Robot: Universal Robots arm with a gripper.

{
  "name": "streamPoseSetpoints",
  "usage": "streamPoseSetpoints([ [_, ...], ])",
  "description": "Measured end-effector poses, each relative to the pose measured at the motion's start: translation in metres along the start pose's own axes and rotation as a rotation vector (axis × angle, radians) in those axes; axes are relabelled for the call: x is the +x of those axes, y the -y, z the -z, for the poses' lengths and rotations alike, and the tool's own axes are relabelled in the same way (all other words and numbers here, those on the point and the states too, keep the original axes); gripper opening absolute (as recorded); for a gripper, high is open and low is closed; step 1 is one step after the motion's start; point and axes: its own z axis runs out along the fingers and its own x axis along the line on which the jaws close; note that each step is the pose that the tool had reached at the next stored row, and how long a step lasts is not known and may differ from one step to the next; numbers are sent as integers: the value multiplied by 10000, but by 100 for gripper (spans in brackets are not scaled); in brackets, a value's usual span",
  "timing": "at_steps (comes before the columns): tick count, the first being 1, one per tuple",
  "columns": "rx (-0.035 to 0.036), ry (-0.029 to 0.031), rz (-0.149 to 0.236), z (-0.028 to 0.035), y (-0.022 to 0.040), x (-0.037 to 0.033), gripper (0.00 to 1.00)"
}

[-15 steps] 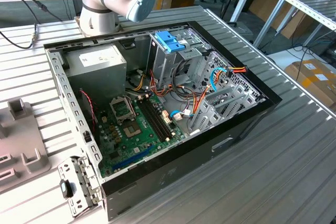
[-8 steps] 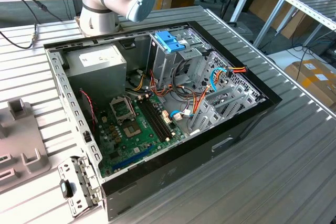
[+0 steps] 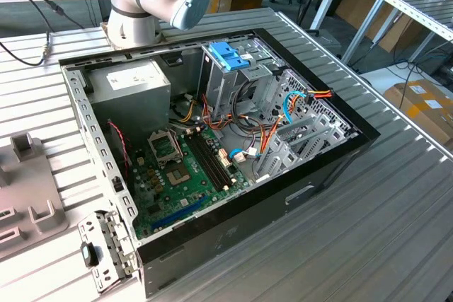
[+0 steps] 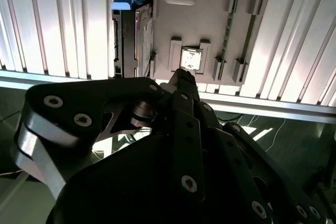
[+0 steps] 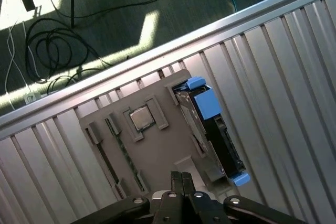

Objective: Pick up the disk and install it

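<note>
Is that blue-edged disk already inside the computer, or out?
Out. The disk stands on edge in the grey holder tray on the ribbed table, apart from the gripper, which holds nothing.

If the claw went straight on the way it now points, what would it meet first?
The claw would probably meet the grey tray near the square chip, not the disk; depth is unclear.

Tool point(image 5: 181, 176) pinched fully closed, nothing held between tips

open room above upright disk point(image 5: 212, 127)
</note>
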Motion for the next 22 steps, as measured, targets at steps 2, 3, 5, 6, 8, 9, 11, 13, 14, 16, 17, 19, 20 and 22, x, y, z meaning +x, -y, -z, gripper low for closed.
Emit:
streamPoseSetpoints([
  [2,-3,5,89,0,0,0,11],
  [3,-6,11,185,0,0,0,11],
  [5,-9,18,293,0,0,0,11],
  [6,-10,20,327,0,0,0,11],
  [8,-13,28,454,0,0,0,11],
  [9,-15,31,512,0,0,0,11],
  [11,-17,36,586,0,0,0,11],
  [13,-20,41,667,0,0,0,11],
  [14,-21,43,704,0,0,0,11],
  [16,-23,48,784,0,0,0,11],
  [17,-25,51,833,0,0,0,11],
  [19,-28,57,934,0,0,0,11],
  [20,-29,59,970,0,0,0,11],
  [22,-31,65,1063,0,0,0,11],
])
